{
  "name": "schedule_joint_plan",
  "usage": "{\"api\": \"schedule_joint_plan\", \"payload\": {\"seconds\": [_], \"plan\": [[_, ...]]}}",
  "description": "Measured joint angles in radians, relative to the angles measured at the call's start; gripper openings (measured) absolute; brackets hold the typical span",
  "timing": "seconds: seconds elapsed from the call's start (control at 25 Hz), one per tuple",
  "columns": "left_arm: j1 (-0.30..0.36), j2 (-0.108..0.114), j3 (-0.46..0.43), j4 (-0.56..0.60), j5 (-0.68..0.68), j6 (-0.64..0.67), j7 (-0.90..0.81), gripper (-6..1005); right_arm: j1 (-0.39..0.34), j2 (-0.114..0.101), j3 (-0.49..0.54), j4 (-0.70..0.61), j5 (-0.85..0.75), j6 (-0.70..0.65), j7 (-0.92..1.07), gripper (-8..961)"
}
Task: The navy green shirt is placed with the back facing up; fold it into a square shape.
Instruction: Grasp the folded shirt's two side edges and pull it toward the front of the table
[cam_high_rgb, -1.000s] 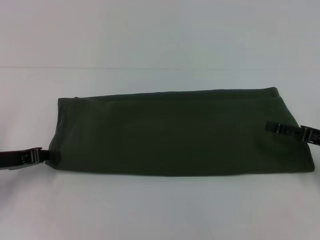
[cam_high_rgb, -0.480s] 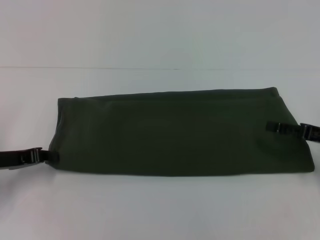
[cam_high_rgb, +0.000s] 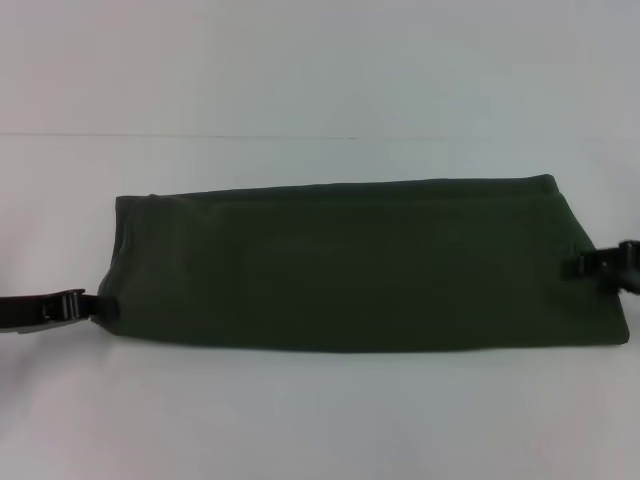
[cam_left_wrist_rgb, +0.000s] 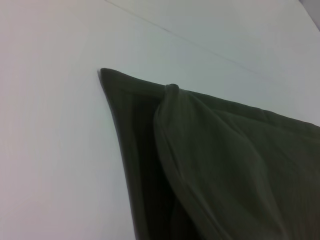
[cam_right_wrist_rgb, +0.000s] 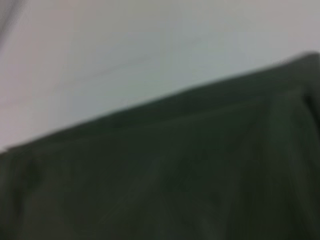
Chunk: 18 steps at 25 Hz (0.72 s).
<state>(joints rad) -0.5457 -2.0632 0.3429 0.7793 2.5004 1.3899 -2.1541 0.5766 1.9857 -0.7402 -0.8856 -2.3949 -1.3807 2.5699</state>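
The navy green shirt (cam_high_rgb: 360, 265) lies mid-table (cam_high_rgb: 320, 420) as a long folded band, no lettering showing. Left gripper (cam_high_rgb: 88, 307) at 9 o'clock touches its corner; right gripper (cam_high_rgb: 590, 266) at 3 o'clock; whether either grips, I cannot tell.

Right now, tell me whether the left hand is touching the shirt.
Touching. The head view shows the left hand meeting the near left corner of the navy green shirt, with no gap visible.
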Motion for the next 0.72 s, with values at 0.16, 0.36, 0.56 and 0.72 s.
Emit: {"api": "schedule_joint_plan", "payload": {"seconds": [0.16,0.36,0.56,0.72], "plan": [[-0.002,0.001,0.001,-0.001,0.000,-0.001,0.003,3,0.029,-0.013,-0.003,-0.003,-0.141,-0.021,0.075,745],[-0.007,0.002,0.001,-0.003,0.000,-0.004,0.005,3,0.044,-0.018,-0.003,0.029,-0.182,0.003,0.086,744],[-0.009,0.003,0.001,-0.003,0.000,-0.002,0.005,4,0.044,-0.012,-0.005,0.050,-0.188,0.041,0.069,744],[-0.006,0.003,0.001,-0.005,-0.001,-0.001,0.005,4,0.044,-0.008,-0.007,0.071,-0.189,0.050,0.058,744]]}}
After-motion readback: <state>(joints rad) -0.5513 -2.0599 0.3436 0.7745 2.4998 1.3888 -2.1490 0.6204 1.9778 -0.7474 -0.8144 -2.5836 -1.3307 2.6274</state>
